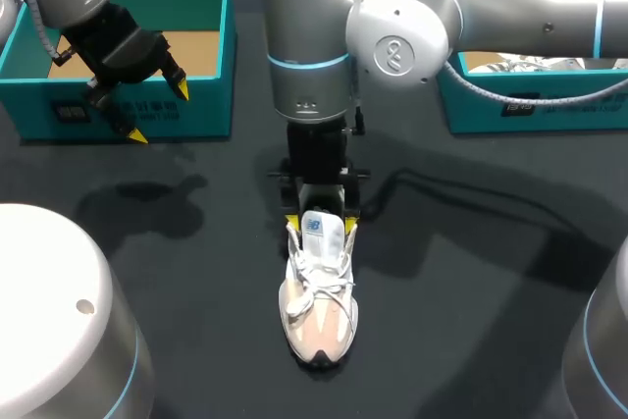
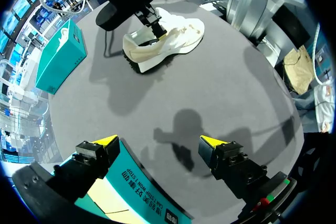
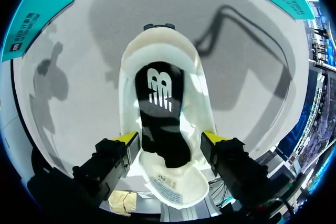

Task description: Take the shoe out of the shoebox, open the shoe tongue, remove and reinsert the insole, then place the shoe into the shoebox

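Looking down, I see the shoe (image 1: 319, 291) standing upright mid-worktop (image 1: 491, 272), well apart from the teal shoebox (image 1: 196, 110) on the left. My right tool (image 3: 170, 140) straddles the collar with a yellow tip pressed to each side, gripping it. The black insole (image 3: 160, 98) lies inside. My left tool (image 2: 160, 141) hangs over the shoebox's front wall, spread wide and holding nothing.

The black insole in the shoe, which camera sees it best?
The right wrist view: it looks straight down into the shoe, so the black insole shows. In the head view the right tool and tongue cover it; the left wrist view shows only the shoe's side, far off.
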Motion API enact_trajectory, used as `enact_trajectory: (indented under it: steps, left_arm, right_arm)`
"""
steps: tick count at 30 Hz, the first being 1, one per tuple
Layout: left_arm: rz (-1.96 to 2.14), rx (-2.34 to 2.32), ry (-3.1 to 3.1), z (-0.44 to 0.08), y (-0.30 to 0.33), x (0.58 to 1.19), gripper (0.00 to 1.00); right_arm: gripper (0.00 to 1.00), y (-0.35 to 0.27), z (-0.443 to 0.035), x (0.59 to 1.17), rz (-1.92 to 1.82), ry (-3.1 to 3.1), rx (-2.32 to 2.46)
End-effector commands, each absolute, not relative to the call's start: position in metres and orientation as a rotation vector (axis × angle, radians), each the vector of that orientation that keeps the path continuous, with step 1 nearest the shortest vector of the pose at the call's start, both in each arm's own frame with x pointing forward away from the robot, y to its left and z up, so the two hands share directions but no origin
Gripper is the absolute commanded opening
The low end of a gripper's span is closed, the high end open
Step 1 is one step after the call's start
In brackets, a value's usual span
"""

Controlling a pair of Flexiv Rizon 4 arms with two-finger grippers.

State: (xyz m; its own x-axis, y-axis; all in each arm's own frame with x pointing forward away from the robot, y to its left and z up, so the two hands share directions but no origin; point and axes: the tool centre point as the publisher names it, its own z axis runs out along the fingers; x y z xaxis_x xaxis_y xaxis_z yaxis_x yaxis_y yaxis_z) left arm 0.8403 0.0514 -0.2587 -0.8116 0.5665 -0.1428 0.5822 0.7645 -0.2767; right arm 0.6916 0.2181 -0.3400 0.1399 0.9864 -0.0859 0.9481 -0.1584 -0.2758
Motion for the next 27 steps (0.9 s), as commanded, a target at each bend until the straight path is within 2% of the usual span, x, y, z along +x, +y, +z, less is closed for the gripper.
enact_trajectory:
  steps: [1,5,27]
  left_arm:
    - [-0.476,0.946,2.904,-0.2584,0.0515,0.8401,1.00]
    - [-0.476,0.946,2.904,-0.2584,0.0515,0.8401,1.00]
    - [-0.476,0.946,2.904,-0.2584,0.0515,0.8401,1.00]
  right_arm:
    - [0.79,0.2160,-0.3390,0.6906,0.367,-1.930,-2.246]
    - [0.73,0.2151,-0.3379,0.6910,0.369,-1.931,-2.244]
    - [0.74,0.2104,-0.3370,0.6879,0.305,-1.984,-2.156]
